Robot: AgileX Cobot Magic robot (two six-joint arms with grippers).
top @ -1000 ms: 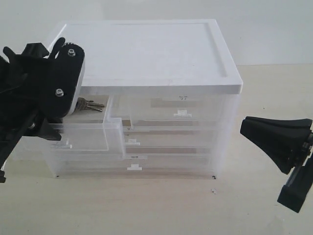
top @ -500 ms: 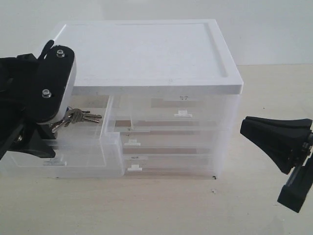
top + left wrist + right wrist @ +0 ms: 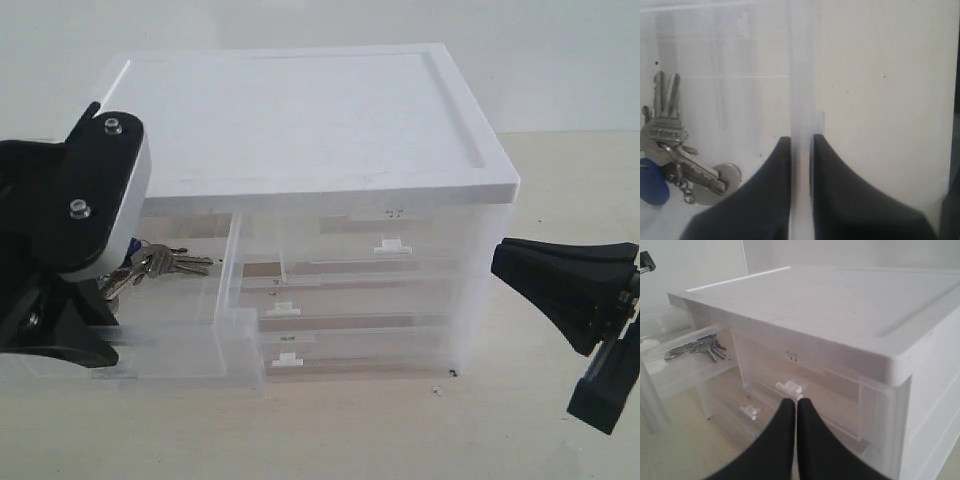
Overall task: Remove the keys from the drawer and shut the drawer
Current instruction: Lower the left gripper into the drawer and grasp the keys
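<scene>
The left gripper (image 3: 801, 144) is pinching the drawer (image 3: 185, 352) by its front wall, the keys (image 3: 667, 137) are lying inside just beside its jaws (round tag nearest), and it is probably doing best by pulling straight, without twisting the cabinet (image 3: 300, 110).

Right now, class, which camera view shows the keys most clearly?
The left wrist view. There the keys lie close and sharp in the drawer, and the blue fob is plain to see. The exterior view shows them small and partly hidden. The right wrist view shows them small and far off.
</scene>
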